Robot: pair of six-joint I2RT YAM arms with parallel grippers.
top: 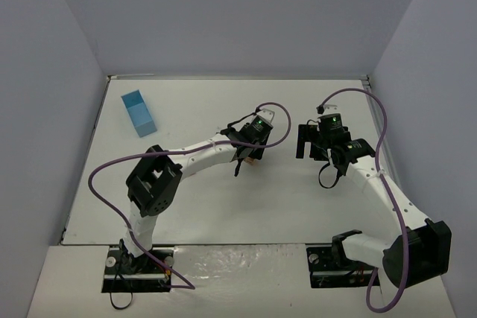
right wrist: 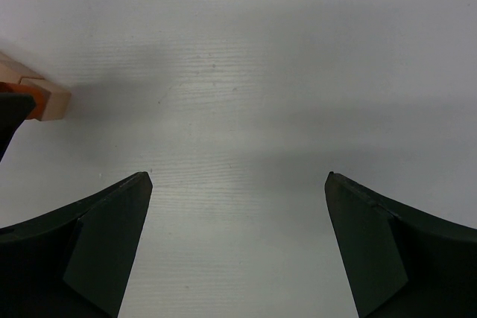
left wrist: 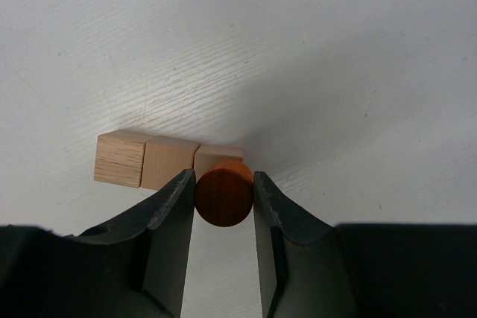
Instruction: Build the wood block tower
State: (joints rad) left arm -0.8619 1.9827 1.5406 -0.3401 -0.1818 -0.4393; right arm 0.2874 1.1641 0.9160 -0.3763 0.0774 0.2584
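The left fingers (left wrist: 173,210) are clamped on a small reddish-brown cylinder (left wrist: 223,200). They stand only a narrow way apart, one pad pressed to each side of its round body, and its flat round end faces the wrist camera. Just behind the cylinder three light tan blocks (left wrist: 170,163) lie in a row on the white bench (left wrist: 335,72), side against side. The cylinder overlaps the right-hand block of that row. Whether it touches that block or hangs just clear of it, I cannot tell from this angle.

From the overhead camera, the left arm (top: 197,153) reaches toward the middle of the bench, and a speck of tan and orange shows under its fingers (top: 252,156).

The right fingers (right wrist: 104,243) are spread wide apart, with nothing between them but bare bench surface. They hold nothing and touch nothing. At the far left edge of the right wrist view, the end of the tan row (right wrist: 45,96) shows with a sliver of orange (right wrist: 13,88) against it. The right fingers are therefore near the blocks but apart from them. Overhead, they (top: 305,141) point down at the bare bench to the right of the left gripper, with a gap between the two.

A light-blue box (top: 139,113) lies well apart from all this, at the far left of the bench.
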